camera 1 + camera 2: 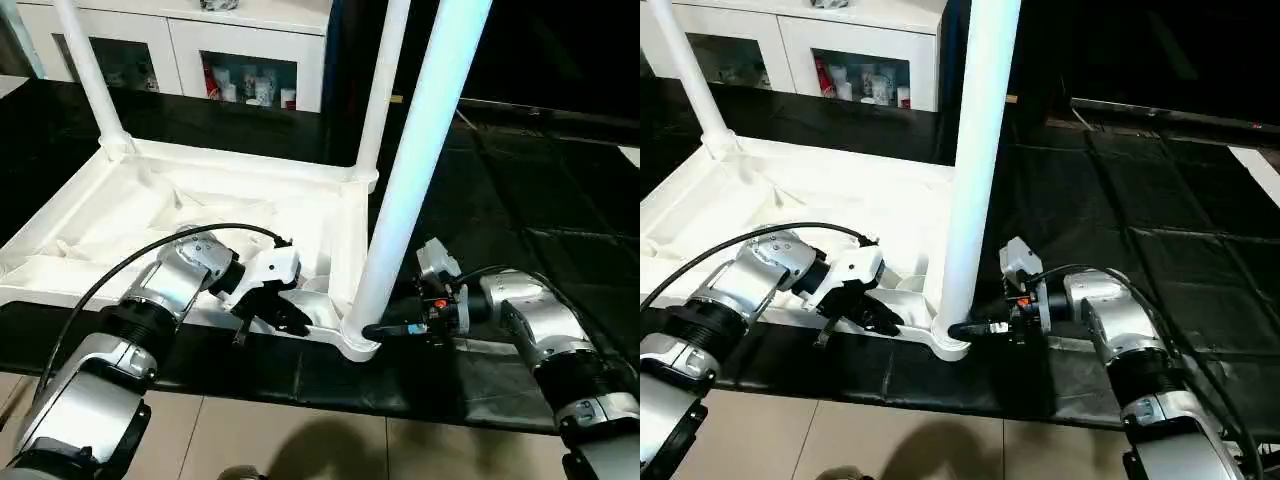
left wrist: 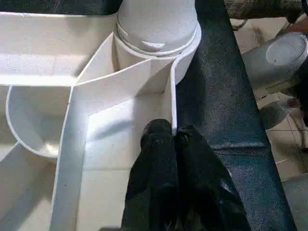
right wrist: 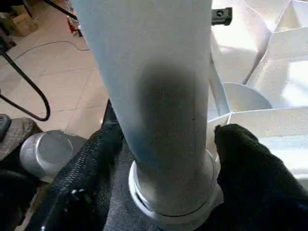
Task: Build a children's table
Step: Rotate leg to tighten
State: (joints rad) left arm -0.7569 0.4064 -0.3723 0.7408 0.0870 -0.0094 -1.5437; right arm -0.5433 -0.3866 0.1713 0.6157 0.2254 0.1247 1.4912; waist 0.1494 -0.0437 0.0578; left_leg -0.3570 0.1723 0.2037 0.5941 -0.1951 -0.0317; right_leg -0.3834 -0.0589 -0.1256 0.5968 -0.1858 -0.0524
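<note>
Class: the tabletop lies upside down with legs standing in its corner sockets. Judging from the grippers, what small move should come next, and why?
Probably close the right gripper onto the near leg: its fingers flank the leg's base. The left gripper already pinches the tabletop's rim.

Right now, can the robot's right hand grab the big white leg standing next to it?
Probably yes. The right hand already has a finger on each side of the near leg, low by its corner socket, and nothing sits between them.
</note>
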